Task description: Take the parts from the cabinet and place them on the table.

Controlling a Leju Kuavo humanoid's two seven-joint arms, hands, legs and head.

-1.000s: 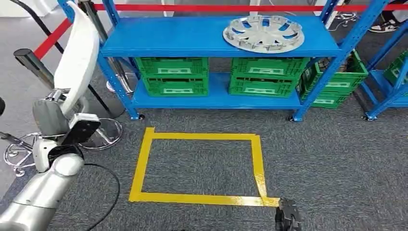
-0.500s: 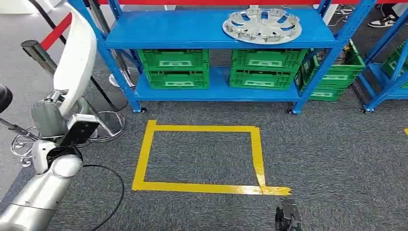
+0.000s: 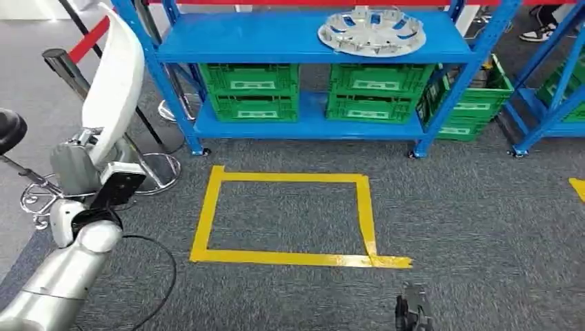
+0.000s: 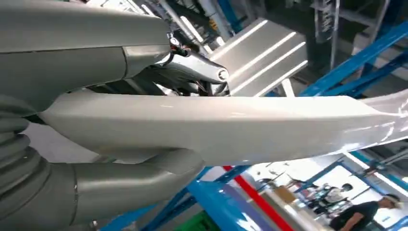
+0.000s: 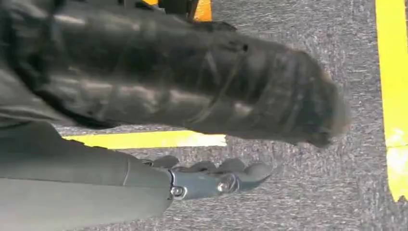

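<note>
My left hand (image 3: pixel 81 171) is raised at the left and grips a long curved white part (image 3: pixel 116 76) that stands up above it. In the left wrist view the white part (image 4: pixel 240 126) runs across, clamped between the thumb (image 4: pixel 120 185) and the fingers. A silver hubcap (image 3: pixel 371 31) lies on the top shelf of the blue cabinet (image 3: pixel 276 38), far ahead of both hands. My right hand (image 3: pixel 412 312) hangs low over the carpet. The right wrist view shows that right hand (image 5: pixel 216 179) with straight fingers and nothing in it.
Green crates (image 3: pixel 252 89) fill the cabinet's lower shelf. A yellow tape square (image 3: pixel 207 214) marks the grey carpet in front of it. A post with a red belt (image 3: pixel 63 65) and a chrome stool base (image 3: pixel 38 196) stand at the left. Another blue rack (image 3: pixel 552 83) stands at the right.
The whole picture has shifted: the cabinet and the yellow square sit higher in the frame, so the camera has moved. My left hand still holds the white part; the right hand still hangs.
</note>
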